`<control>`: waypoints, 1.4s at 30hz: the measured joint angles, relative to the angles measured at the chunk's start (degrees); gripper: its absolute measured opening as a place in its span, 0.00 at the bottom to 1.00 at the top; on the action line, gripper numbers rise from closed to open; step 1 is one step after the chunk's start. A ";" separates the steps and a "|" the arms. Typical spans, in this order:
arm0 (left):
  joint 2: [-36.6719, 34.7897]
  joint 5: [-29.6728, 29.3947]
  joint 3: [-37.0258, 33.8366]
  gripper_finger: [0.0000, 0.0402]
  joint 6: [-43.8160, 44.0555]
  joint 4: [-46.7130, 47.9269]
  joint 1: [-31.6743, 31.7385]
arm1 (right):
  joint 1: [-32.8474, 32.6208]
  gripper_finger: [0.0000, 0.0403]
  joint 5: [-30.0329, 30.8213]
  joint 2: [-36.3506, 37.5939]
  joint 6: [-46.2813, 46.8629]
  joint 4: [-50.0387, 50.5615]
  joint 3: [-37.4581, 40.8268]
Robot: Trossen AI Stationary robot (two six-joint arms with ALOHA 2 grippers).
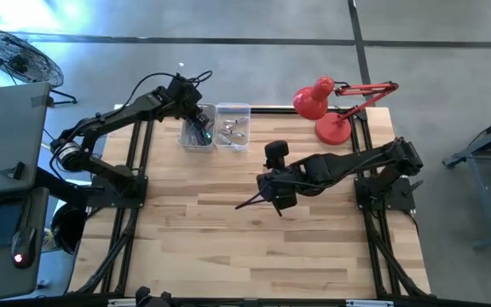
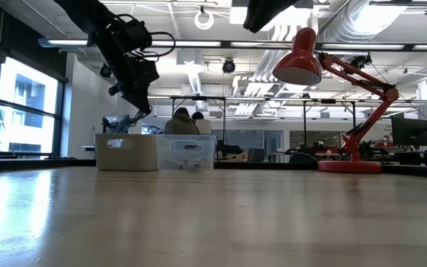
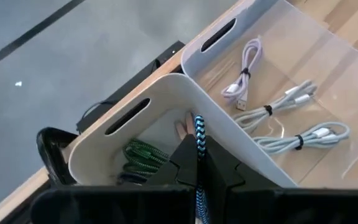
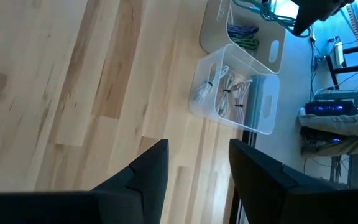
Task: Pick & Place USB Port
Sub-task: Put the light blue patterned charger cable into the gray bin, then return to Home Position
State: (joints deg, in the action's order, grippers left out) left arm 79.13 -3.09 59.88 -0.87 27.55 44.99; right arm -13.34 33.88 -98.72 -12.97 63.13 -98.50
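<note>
Wooden counter with two small bins at its far edge, side by side and touching. Left gripper above the white bin, at the far left part of the counter. Fingers closed together on a blue braided cable, seen in the left wrist view as a thin striped line rising between the two dark tips. More cables inside this bin, among them a green coiled cable. Not possible to tell from any view whether the blue cable's lower end is free of the bin or resting in it.

Clear bin just beside, on the right, with three pale cables bundled with small ties; USB plugs visible on their ends.

Right gripper over the middle of the counter, well apart from both bins. Fingers parted with a clear gap between them, holding nothing; only bare wood in the gap.

Red desk lamp at the far right corner of the counter, with its shade turned toward the bins. In the low view, both bins far away on the counter, the lamp to their right, and a seated person in the room behind.
</note>
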 joint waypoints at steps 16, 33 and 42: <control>0.00 -2.12 -0.02 0.16 -0.70 5.00 -0.02 | -0.13 0.40 -4.60 0.00 0.94 1.33 0.00; -1.31 13.26 0.91 0.37 -13.74 -12.99 -1.09 | 1.73 0.40 -3.04 3.11 -7.35 6.82 0.04; -3.15 13.90 9.38 0.38 -21.32 -17.86 -4.60 | 7.48 0.40 -9.74 19.96 -6.40 4.43 -0.01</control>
State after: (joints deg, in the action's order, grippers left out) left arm 75.98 10.81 69.26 -22.19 9.69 40.39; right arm -5.86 24.14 -78.76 -19.37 67.56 -98.51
